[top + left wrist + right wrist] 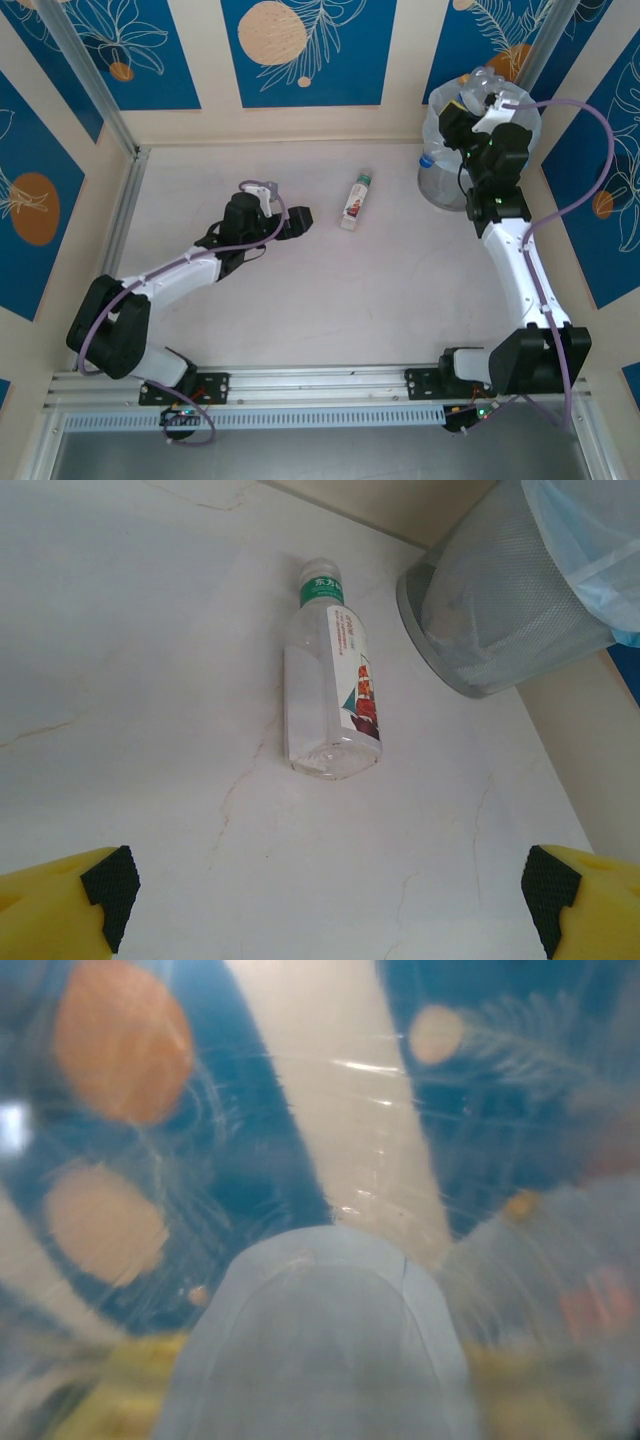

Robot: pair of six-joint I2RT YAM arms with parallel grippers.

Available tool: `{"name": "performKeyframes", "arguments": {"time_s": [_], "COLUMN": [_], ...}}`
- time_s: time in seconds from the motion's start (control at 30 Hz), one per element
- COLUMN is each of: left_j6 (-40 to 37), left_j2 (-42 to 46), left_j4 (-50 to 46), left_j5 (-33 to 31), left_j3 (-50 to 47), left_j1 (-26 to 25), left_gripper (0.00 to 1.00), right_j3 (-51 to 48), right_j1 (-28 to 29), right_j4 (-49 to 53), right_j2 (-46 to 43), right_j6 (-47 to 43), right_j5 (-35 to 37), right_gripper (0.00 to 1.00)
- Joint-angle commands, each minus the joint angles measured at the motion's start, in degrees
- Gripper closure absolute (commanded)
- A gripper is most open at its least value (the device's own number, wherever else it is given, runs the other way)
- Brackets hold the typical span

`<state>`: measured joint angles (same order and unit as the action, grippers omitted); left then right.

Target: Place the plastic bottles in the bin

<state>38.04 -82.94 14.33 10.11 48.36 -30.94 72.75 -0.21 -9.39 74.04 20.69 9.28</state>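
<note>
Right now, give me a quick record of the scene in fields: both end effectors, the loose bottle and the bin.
left end effector: open, empty, low over the table
right end effector: shut above the bin, apparently on a clear bottle blurred against its camera
loose bottle: on its side on the table, green neck band, ahead of the left end effector, near the bin but apart from it
bin: grey mesh, pale-blue liner, far right of the table

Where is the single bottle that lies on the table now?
In the top view the bottle lies on its side at the table's far middle, between the open left gripper and the bin, touching neither.
</note>
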Motion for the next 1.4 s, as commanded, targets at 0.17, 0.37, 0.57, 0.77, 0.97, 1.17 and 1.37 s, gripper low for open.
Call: {"name": "performKeyframes", "arguments": {"time_s": [0.17, 0.37, 0.57, 0.77, 0.97, 1.17, 1.37], "left_j6": [-0.6, -0.8, -0.9, -0.8, -0.9, -1.2, -2.3], "left_j2": [2.5, 3.3, 4.1, 4.6, 5.3, 6.5, 6.5], "left_j4": [-0.7, -1.3, -1.5, -1.4, -1.7, -1.8, -2.6], "left_j5": [-1.9, -2.6, -3.1, -3.3, -3.6, -4.4, -4.0], "left_j3": [-0.9, -1.5, -2.1, -2.8, -3.5, -4.5, -4.2], "left_j1": [-0.7, -0.7, -0.8, -0.7, -0.7, -0.8, -0.8], "left_gripper": [0.01, 0.01, 0.01, 0.0, 0.01, 0.01, 0.0], "right_j3": [18.6, 27.4, 30.0, 33.9, 41.0, 46.5, 50.2], "right_j1": [-1.9, -1.2, -1.3, -0.4, 1.0, 0.8, 0.5], "right_j4": [8.0, 11.6, 9.5, 13.8, 19.1, 28.2, 37.1], "right_j2": [10.6, 18.2, 23.1, 27.4, 34.2, 37.6, 42.0], "right_j6": [-18.3, -29.3, -39.4, -40.6, -44.4, -38.6, -34.9], "right_j5": [8.5, 13.6, 17.2, 18.4, 26.9, 28.4, 29.2], "right_gripper": [0.67, 0.67, 0.66, 0.65, 0.62, 0.62, 0.6]}}
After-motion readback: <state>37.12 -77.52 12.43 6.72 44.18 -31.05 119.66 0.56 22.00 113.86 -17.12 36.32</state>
